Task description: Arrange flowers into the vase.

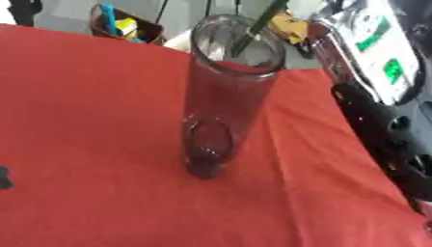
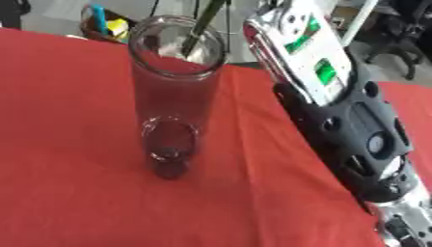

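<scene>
A tall clear glass vase point(image 1: 221, 103) stands upright on the red tablecloth point(image 1: 93, 120), near the middle. A green flower stem point(image 2: 201, 26) comes down slantwise from the top edge, and its lower end sits inside the vase mouth. The bloom is out of view. My right forearm point(image 2: 317, 62), silver with green labels above a black joint, rises along the right side towards the top edge, just right of the vase. Its hand lies beyond the top edge. A small black shape point(image 1: 4, 177) at the left edge may be part of my left hand.
The red cloth's far edge runs behind the vase. Beyond it stands a brown box point(image 1: 127, 28) with blue and yellow things in it. Yellow and dark clutter point(image 1: 291, 23) lies past the vase mouth. A black chair base point(image 2: 397, 43) shows at the far right.
</scene>
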`<control>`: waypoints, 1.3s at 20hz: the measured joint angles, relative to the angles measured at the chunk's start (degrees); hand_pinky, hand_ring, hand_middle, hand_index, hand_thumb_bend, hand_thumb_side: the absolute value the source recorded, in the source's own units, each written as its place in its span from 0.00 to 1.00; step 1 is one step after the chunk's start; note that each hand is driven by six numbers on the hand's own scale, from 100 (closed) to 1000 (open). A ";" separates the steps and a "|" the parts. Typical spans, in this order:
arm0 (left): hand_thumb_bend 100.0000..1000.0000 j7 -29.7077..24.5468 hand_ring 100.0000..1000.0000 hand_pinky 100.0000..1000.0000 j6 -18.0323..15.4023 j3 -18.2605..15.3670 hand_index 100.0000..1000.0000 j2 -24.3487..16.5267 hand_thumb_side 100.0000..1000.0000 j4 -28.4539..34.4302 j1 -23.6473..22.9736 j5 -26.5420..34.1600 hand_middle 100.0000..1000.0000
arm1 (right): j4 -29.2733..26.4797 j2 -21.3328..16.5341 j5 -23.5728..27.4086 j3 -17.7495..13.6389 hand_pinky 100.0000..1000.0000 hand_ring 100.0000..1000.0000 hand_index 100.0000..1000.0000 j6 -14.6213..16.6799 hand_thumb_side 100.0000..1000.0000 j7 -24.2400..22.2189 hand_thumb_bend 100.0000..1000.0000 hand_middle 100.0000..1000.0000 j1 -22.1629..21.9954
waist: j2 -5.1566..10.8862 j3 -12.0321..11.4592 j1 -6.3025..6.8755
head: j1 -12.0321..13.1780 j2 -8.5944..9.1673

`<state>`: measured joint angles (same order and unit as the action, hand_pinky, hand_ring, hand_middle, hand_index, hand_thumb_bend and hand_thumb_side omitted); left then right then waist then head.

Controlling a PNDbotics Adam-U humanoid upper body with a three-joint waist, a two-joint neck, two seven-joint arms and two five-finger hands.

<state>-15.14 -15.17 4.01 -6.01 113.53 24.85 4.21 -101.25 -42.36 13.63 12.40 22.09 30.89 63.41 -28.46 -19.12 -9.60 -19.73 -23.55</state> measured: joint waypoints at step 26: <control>0.00 0.10 0.56 0.49 0.55 0.00 0.77 -0.03 0.98 0.00 0.21 0.01 0.80 | -0.58 -2.07 -7.71 2.49 0.65 0.65 0.00 -7.47 0.82 -10.72 0.00 0.27 -3.25 | 0.39 0.07 -0.82 | 0.52 -0.01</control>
<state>-15.04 -14.63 4.01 -6.05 113.53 25.06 4.21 -101.84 -44.43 5.91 14.88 14.62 20.17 60.17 -28.07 -19.05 -10.42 -19.20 -23.56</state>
